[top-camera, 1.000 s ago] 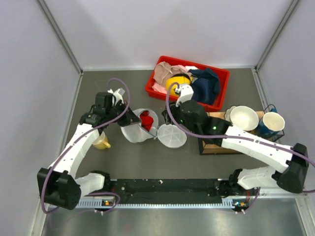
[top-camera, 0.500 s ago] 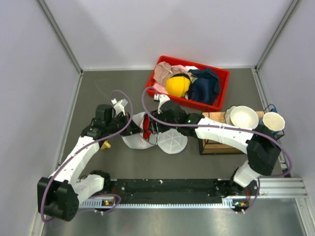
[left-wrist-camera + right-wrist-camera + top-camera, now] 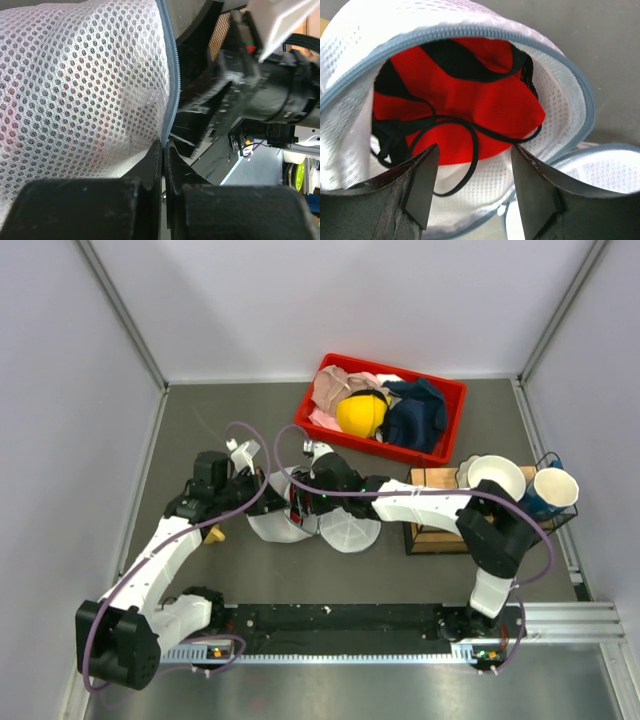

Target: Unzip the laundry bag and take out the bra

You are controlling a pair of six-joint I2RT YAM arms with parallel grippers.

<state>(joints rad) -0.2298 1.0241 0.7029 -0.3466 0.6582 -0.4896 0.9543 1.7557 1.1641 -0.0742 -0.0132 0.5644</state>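
Note:
The laundry bag (image 3: 272,523) lies unzipped in the middle of the table, its flat half (image 3: 350,525) spread to the right. My left gripper (image 3: 258,486) is shut on the bag's blue zipper edge (image 3: 172,75), at the fingertips (image 3: 163,146). The red bra (image 3: 470,97) with thin black straps sits inside the open mesh dome (image 3: 560,75). My right gripper (image 3: 475,157) is open at the bag's mouth, its fingers (image 3: 420,185) apart just in front of the bra and holding nothing. From above, the right gripper (image 3: 300,502) covers most of the opening.
A red bin (image 3: 447,390) at the back holds a yellow ball (image 3: 361,415), navy cloth (image 3: 415,415) and beige-pink cloth (image 3: 335,388). A wooden box (image 3: 435,532), white bowl (image 3: 496,478) and cup (image 3: 555,485) stand to the right. A yellow object (image 3: 211,534) lies beside the left arm.
The right arm has come down and a little left from above the bag's flat half to the bag's mouth, its jaws widening slightly. The left gripper has stayed shut on the zipper edge.

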